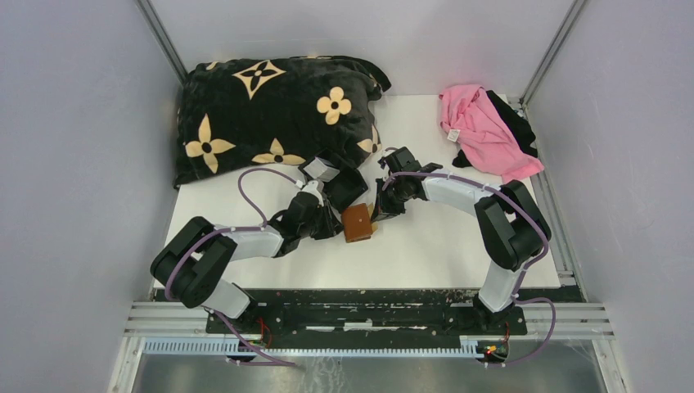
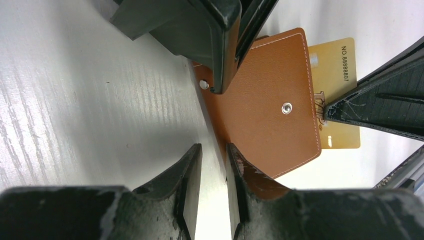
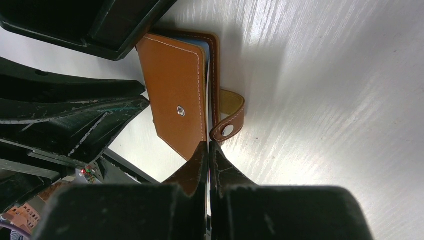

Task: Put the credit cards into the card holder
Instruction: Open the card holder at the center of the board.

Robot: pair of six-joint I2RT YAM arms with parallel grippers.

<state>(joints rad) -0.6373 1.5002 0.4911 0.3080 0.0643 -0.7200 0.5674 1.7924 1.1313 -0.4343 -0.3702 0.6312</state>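
The brown leather card holder (image 2: 260, 105) lies on the white table (image 2: 90, 115) between my two grippers, its front flap down but the snap tab (image 3: 227, 122) hanging loose at the side. A gold card (image 2: 337, 95) sticks about half out of its far edge, and the right wrist view shows a sliver of blue card (image 3: 204, 50) tucked under the flap. My left gripper (image 2: 214, 155) has a narrow gap with only bare table showing in it; one finger (image 2: 237, 185) sits right against a corner of the holder, gripping nothing. My right gripper (image 3: 208, 147) is pinched fully together, its tips at the holder's edge just beside the tab. I judge I am mid-insertion: the gold card is started but not seated. Next I need to brace the holder so it cannot slide, then push the card straight in along its pocket, flat and without skewing, before snapping the tab.
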